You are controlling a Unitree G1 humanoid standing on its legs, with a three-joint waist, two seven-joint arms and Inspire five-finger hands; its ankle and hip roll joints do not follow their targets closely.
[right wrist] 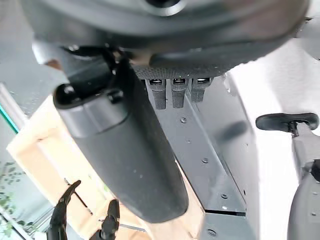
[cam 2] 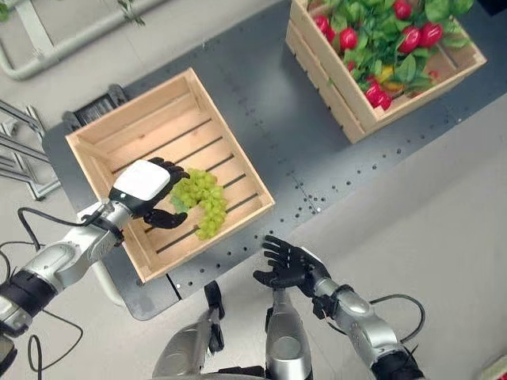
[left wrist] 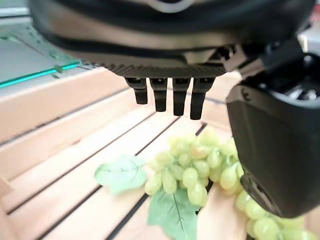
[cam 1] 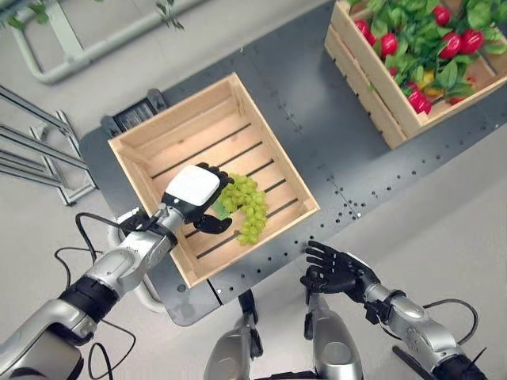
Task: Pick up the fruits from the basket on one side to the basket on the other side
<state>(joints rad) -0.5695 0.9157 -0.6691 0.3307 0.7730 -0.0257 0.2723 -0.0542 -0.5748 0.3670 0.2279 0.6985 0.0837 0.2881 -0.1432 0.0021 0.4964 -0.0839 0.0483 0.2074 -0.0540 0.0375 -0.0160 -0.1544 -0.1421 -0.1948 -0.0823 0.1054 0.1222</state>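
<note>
A dark grey surface (cam 1: pixel 317 119) dotted with small holes stands on a pale floor (cam 1: pixel 444 222), with metal tubing (cam 1: pixel 47 158) beyond it. The left hand (cam 1: pixel 194 196) hangs inside the near wooden crate (cam 1: pixel 142 138), fingers loosely spread; the bunch of green grapes (cam 1: pixel 247 204) lies on the slats just beyond its fingertips, seemingly untouched, though contact is hard to judge. The right hand (cam 1: pixel 337 269) hovers open off the surface's edge, holding nothing. Far from both, a second crate (cam 1: pixel 372 87) holds leaves and red fruit (cam 1: pixel 450 43).

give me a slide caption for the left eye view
Left hand over green grapes in the near wooden crate; right hand open beside it.
</note>
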